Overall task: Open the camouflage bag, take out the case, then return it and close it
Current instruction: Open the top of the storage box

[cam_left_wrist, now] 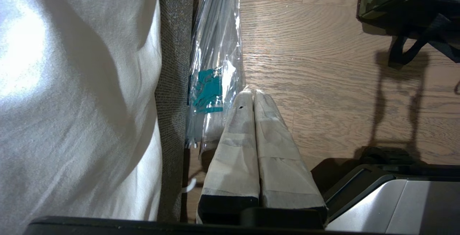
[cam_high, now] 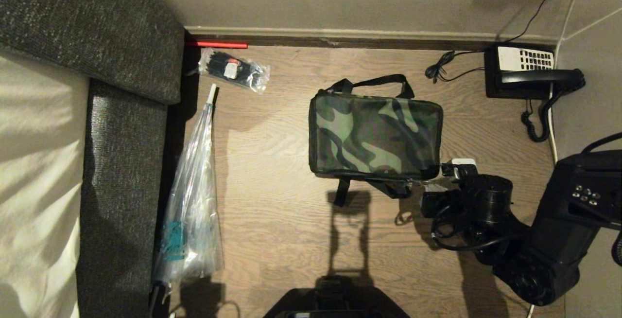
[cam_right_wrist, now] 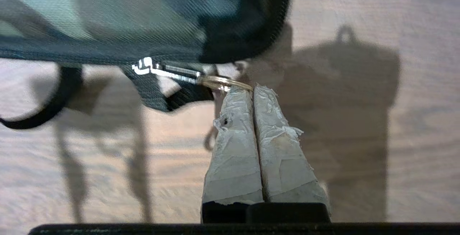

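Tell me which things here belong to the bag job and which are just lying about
In the job: camouflage bag, its zipper ring, right gripper pinching that ring.

Lying about: telephone, clear plastic sleeve, packet of cable ties, red stick.

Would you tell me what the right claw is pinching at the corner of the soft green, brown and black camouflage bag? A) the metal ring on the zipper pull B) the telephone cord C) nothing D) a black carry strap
A: the right wrist view shows the right claw shut on the metal ring of the camouflage bag's zipper pull.

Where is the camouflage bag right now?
In the head view the camouflage bag lies on the wood floor mid-frame, left of the telephone, the right gripper at its near right corner.
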